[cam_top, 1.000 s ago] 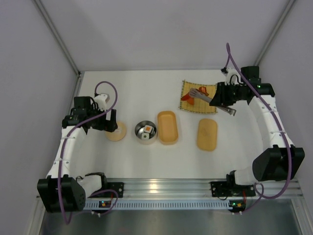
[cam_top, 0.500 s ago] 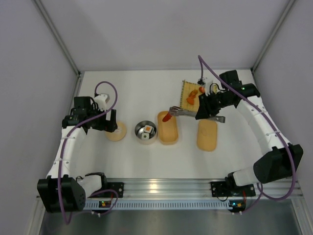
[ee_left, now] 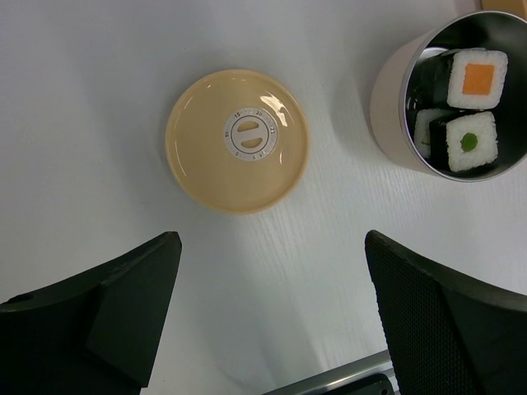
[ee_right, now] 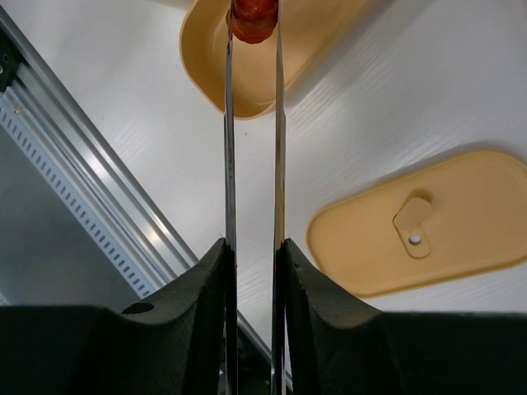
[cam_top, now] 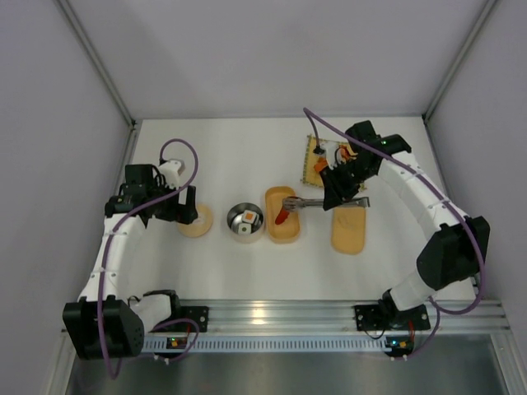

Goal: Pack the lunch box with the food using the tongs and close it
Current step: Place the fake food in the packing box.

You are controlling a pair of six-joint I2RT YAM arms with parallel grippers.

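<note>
Right wrist view shows the right gripper (ee_right: 251, 255) jaws narrowed tight on the tongs (ee_right: 229, 148), whose tips pinch a red-orange shrimp piece (ee_right: 253, 20) over the open lunch box (ee_right: 206, 74); seen from the top external view, the lid (cam_top: 348, 226) lies flat at the box's 3 o'clock. Left gripper (ee_left: 272, 247) jaws gape wide, holding nothing, above a round tan dish (ee_left: 237, 140); at the dish's 3 o'clock a steel bowl (ee_left: 387, 99) holds sushi rolls (ee_left: 476, 74).
</note>
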